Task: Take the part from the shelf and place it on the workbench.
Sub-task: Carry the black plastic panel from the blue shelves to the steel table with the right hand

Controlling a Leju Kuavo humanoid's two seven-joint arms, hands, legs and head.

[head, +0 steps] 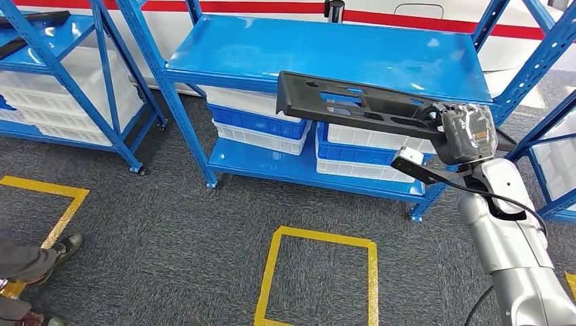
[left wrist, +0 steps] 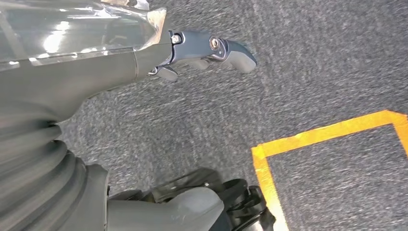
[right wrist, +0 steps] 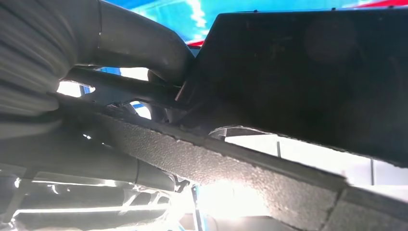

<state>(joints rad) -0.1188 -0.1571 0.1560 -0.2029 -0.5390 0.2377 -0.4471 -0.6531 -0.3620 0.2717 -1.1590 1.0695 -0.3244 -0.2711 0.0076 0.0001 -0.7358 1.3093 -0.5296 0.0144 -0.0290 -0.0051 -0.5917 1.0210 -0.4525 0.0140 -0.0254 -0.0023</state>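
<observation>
Grey carpet (head: pixel 170 224) covers the floor, marked with yellow tape squares (head: pixel 319 272), one in the middle and another at the left edge. A blue steel shelving unit (head: pixel 326 54) stands ahead, its top deck bare and glossy with light reflections; white and blue plastic bins (head: pixel 261 125) sit stacked on its lower deck. A second blue rack (head: pixel 61 75) with white bins stands to the left. Behind runs a white wall with a red stripe (head: pixel 380 17). A person's shoes (head: pixel 61 251) show at lower left.
</observation>
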